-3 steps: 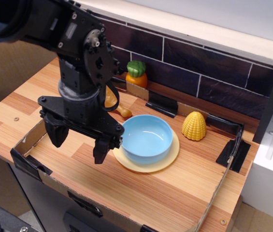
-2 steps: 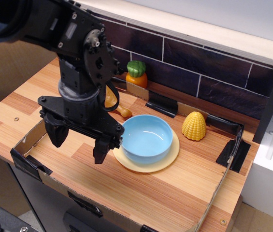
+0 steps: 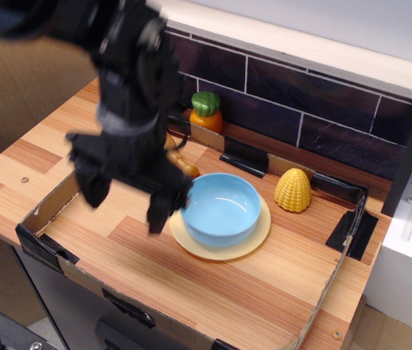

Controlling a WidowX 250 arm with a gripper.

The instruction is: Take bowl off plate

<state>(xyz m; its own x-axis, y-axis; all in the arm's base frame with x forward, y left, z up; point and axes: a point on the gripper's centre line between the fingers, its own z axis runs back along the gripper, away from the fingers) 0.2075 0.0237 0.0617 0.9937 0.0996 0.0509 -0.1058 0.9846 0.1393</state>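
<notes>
The light-blue bowl (image 3: 222,208) sits upright on the pale-yellow plate (image 3: 248,246) near the middle of the wooden tray. My black gripper (image 3: 127,198) hangs open and empty just left of the bowl, a little above the tray floor. Its right finger (image 3: 160,209) is close to the bowl's left rim; I cannot tell whether they touch. Its left finger (image 3: 92,182) is farther left. The arm is motion-blurred.
A yellow corn toy (image 3: 293,189) stands right of the bowl. An orange carrot toy with green top (image 3: 206,111) stands by the back wall. An orange-brown toy drumstick (image 3: 184,166) lies behind the gripper. Low cardboard walls (image 3: 45,219) ring the tray. Dark brick wall behind.
The gripper has moved right and slightly up toward the bowl, still open. The bowl and plate have not moved.
</notes>
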